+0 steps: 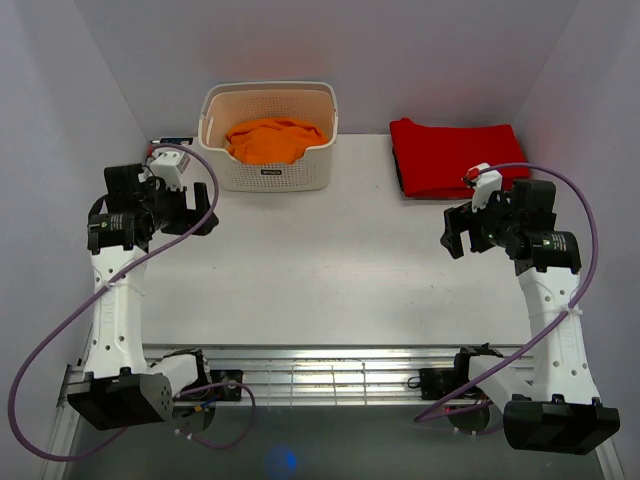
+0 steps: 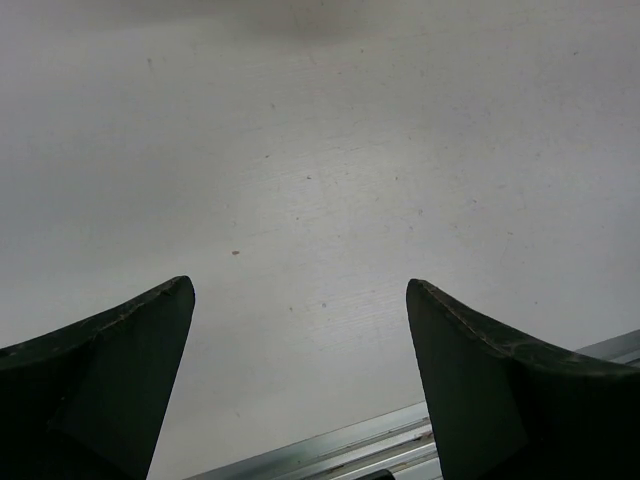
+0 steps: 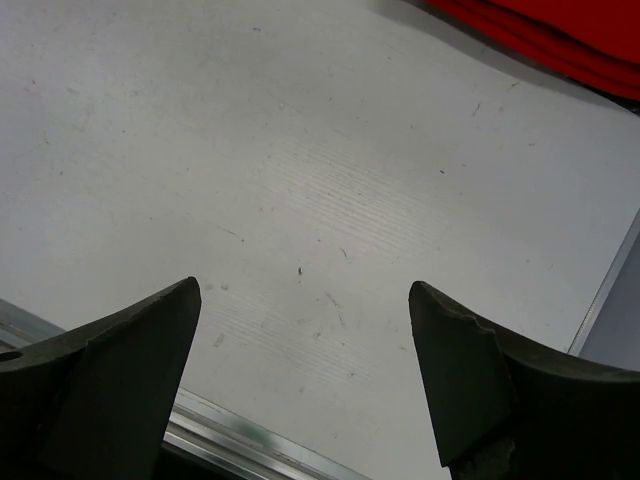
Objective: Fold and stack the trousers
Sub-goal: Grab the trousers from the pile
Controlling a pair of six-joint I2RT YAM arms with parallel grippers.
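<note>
The bright orange trousers (image 1: 271, 139) lie bunched up inside a white perforated basket (image 1: 268, 176) at the back of the table, left of centre. My left gripper (image 1: 200, 212) hangs open and empty over the bare table at the left, near the basket's front left corner. My right gripper (image 1: 456, 232) hangs open and empty at the right, just in front of the red folded cloth (image 1: 455, 157). In each wrist view the two dark fingers stand wide apart over bare white table, the left gripper (image 2: 300, 300) and the right gripper (image 3: 303, 300). The trousers do not show in either wrist view.
The red folded cloth lies at the back right corner of the table; its edge shows in the right wrist view (image 3: 560, 35). A metal rail (image 1: 330, 375) runs along the near edge between the arm bases. White walls close the table in on three sides.
</note>
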